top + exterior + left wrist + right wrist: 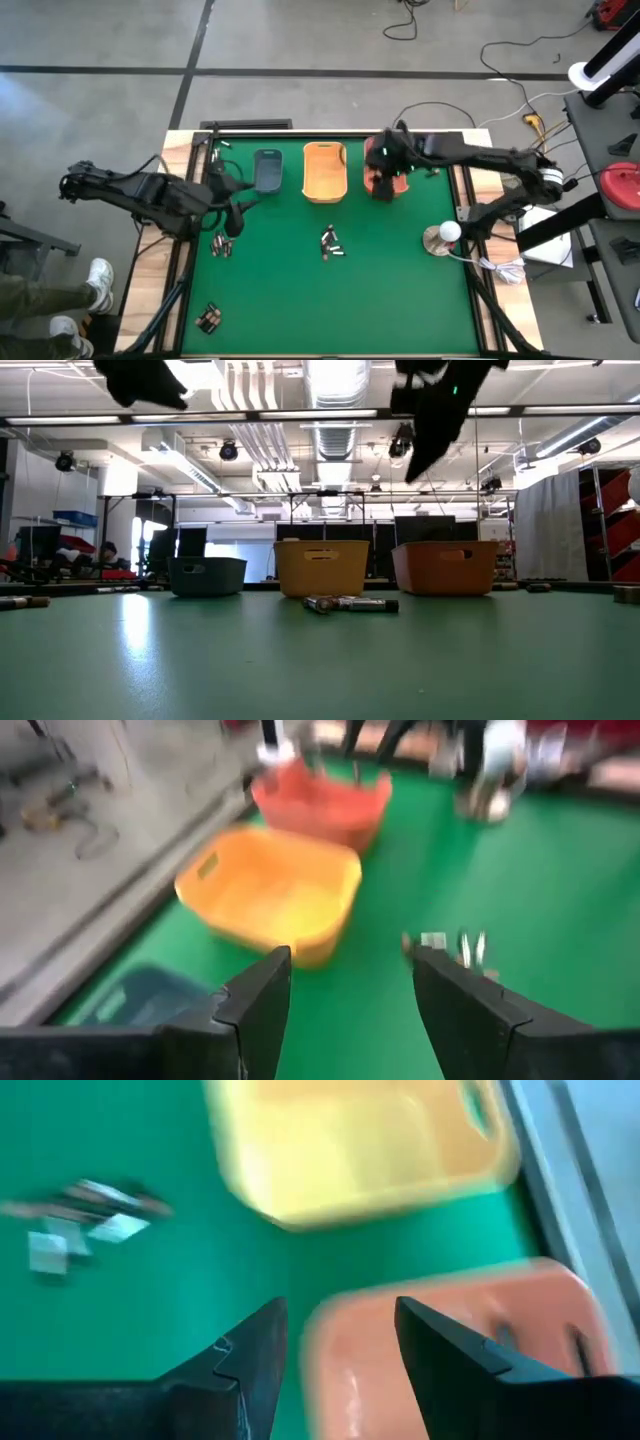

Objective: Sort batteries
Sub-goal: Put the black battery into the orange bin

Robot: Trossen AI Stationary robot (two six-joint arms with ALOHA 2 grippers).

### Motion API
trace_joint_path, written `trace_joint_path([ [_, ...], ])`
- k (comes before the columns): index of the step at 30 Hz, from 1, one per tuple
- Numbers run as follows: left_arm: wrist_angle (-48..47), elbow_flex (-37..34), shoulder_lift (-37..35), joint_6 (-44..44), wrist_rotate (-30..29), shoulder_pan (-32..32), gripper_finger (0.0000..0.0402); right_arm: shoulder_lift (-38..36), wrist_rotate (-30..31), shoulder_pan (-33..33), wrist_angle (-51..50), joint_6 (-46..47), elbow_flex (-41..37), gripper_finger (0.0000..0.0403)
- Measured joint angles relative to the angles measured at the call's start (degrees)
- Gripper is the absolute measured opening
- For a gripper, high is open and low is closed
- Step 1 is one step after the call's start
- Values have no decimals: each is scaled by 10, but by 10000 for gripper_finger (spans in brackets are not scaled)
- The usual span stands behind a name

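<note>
Batteries [331,244] lie in a small cluster near the middle of your green counter [400,290], in front of the yellow-orange bin [324,170]; a second group [222,244] sits toward the left edge, and a third group [208,318] lies near the front left corner. You can read no brand, label or writing on any cell or bin. Along the far edge you have three bins in a row: the grey-blue bin [268,169] on the left, the yellow-orange one in the middle, and the orange bin [444,567] on the right. Your right end effector [332,1342] hangs over the orange bin with its fingers apart and nothing between them; from above, the arm covers most of that bin. Your left end effector [350,990] is above the left part of the counter, near the grey-blue bin, also spread and empty. In the low view the middle cluster shows as a short row of cells lying flat before the bins, and both arms are cut off by the upper edge. A round lamp [444,236] stands at the right edge. Cables trail over the floor [300,40] beyond the counter. A person's shoes [98,283] show at the far left, and the left wrist picture is too blurred to tell the cells apart.
</note>
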Motion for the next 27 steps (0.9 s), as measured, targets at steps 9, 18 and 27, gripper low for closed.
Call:
trace_joint_path([
  [9,1,-47,38,-18,84,-2,191,57,74,210,124,206,0,200],
  [18,82,-77,37,-19,120,-10,191,219,142,297,216,365,17,197],
  [27,82,-76,28,-29,156,-36,191,349,250,343,215,600,113,196],
])
